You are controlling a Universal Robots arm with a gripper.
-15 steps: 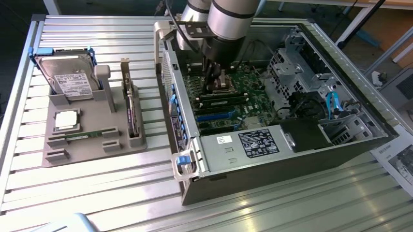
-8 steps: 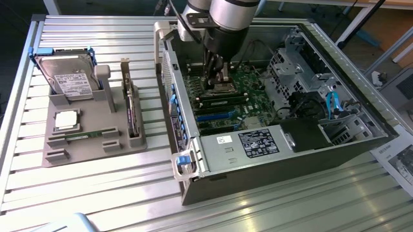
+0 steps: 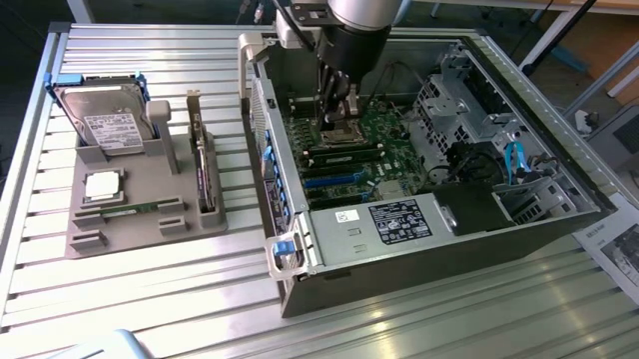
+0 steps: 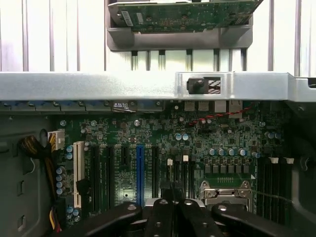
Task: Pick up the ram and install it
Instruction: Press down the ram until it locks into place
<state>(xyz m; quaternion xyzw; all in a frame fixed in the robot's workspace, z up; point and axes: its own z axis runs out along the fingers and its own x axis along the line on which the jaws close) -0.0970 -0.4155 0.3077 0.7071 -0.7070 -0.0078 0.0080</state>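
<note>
- Ram (image 3: 130,212) stands on edge just behind the empty front slot of the grey holder (image 3: 150,233), out on the tabletop (image 3: 200,299) at the exterior view's left.
- Sharing that holder: a hard drive (image 3: 110,123) propped at the back, a square silver processor chip (image 3: 103,187) just behind the ram, and an upright expansion card (image 3: 205,176) along the side nearer the case.
- Over to the hand (image 3: 337,121): it's down inside the open computer case (image 3: 399,239), well apart from the ram.
- Fingers are pressed together, and I can make out nothing between them.
- From the wrist view, the closed hand (image 4: 173,202) hangs over the green motherboard (image 4: 148,133), right beside the processor socket (image 4: 224,192).
</note>
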